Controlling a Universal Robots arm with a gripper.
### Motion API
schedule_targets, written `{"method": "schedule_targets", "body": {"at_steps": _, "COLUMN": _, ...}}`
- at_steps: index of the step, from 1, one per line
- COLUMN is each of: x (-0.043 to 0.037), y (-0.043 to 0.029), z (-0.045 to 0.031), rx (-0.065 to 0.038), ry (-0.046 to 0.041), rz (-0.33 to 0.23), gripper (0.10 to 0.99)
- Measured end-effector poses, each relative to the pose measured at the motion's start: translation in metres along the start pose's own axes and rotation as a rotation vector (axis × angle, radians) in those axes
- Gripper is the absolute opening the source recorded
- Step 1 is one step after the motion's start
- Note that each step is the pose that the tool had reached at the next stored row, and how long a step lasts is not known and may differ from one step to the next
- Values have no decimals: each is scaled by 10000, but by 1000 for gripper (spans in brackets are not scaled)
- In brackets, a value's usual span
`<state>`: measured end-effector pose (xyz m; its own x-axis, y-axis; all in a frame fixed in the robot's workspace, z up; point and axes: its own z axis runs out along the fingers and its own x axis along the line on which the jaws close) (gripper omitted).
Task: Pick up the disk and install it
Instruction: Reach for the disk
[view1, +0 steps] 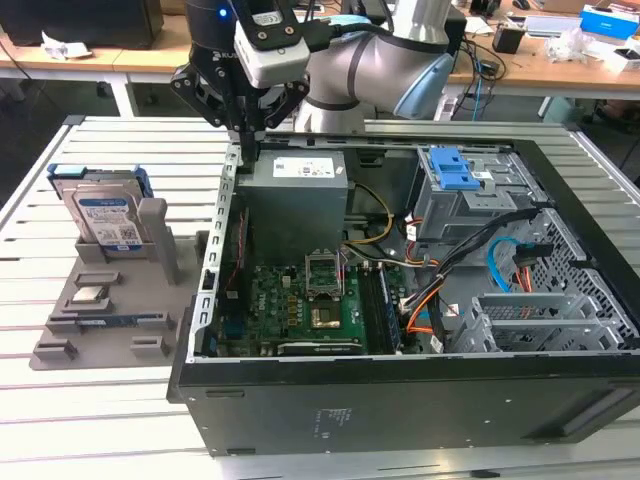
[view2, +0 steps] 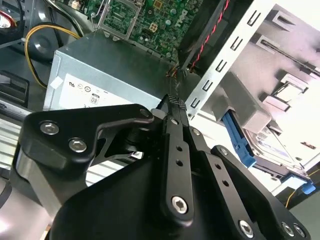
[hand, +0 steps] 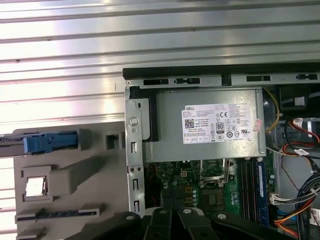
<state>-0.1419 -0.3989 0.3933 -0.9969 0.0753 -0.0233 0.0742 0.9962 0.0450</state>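
Exterior view: arm (view1: 370, 60) elbow-bent, fingers (view1: 244, 130) together, downward over case (view1: 400, 400) edge.

tool (view1: 244, 142) at case (view1: 400, 405) rim | disk (view1: 105, 215) upright in grey holder (view1: 125, 300)

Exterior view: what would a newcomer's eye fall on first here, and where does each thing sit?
The open computer case dominates, its green motherboard exposed. The shut gripper hangs above its far corner on the exterior view's left. Beside the case on that side, the disk stands on edge in a grey holder.
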Motion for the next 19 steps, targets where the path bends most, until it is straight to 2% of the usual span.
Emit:
{"method": "schedule_targets", "body": {"at_steps": 9, "x": 166, "y": -12, "z": -4, "rx": 0, "ry": 0, "rz": 1, "gripper": 102}}
{"method": "schedule_targets", "body": {"at_steps": 19, "x": 295, "y": -22, "z": -8, "rx": 0, "ry": 0, "rz": -1, "gripper": 102}}
